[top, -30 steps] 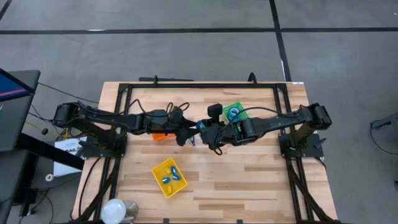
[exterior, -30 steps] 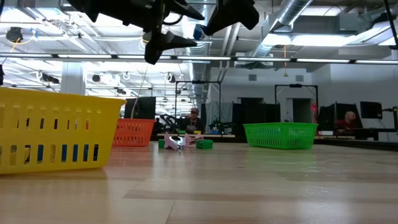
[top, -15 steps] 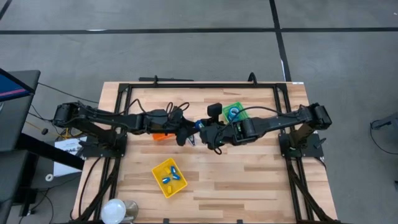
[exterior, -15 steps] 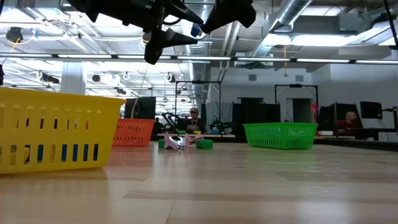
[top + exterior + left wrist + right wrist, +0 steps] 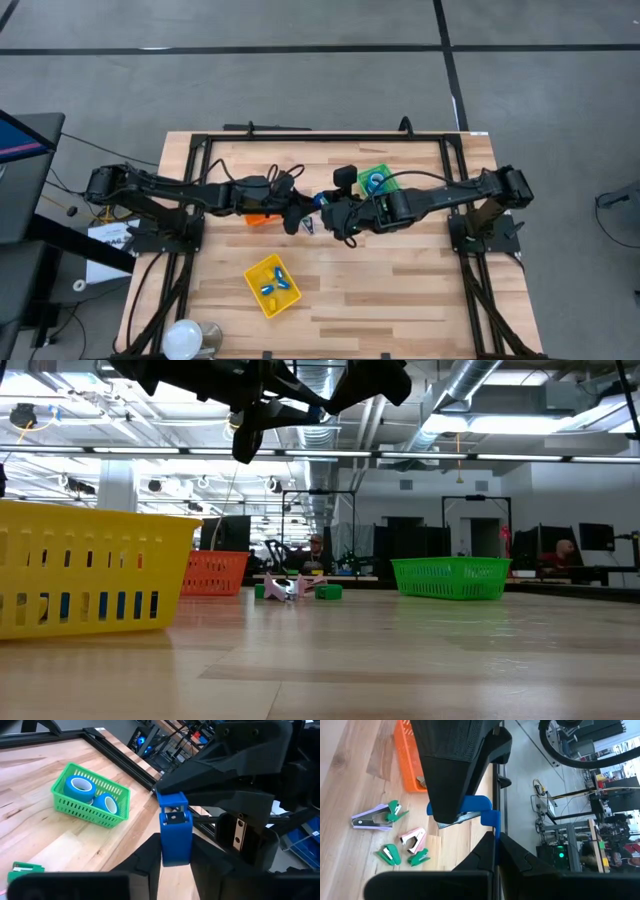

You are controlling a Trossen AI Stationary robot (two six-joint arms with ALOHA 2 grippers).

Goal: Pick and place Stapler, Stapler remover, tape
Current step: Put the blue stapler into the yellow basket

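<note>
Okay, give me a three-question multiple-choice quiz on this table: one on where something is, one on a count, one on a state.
1. Where do the staple removers lie?
A. In the green bin
B. On the bare table near the orange bin
C. On the floor

2. How many tape rolls show in the green bin?
A. One
B. Two
C. Four

3. What state is the blue stapler in?
A. Lying flat on the table
B. Held in the air between both tools
C. Dropped on the floor

Answers:
1. B: the staple removers sit loose on the table beside the orange bin.
2. B: two tape rolls lie side by side in the green bin.
3. B: the blue stapler hangs above the wood, with the left tool and the right tool both on it.
</note>
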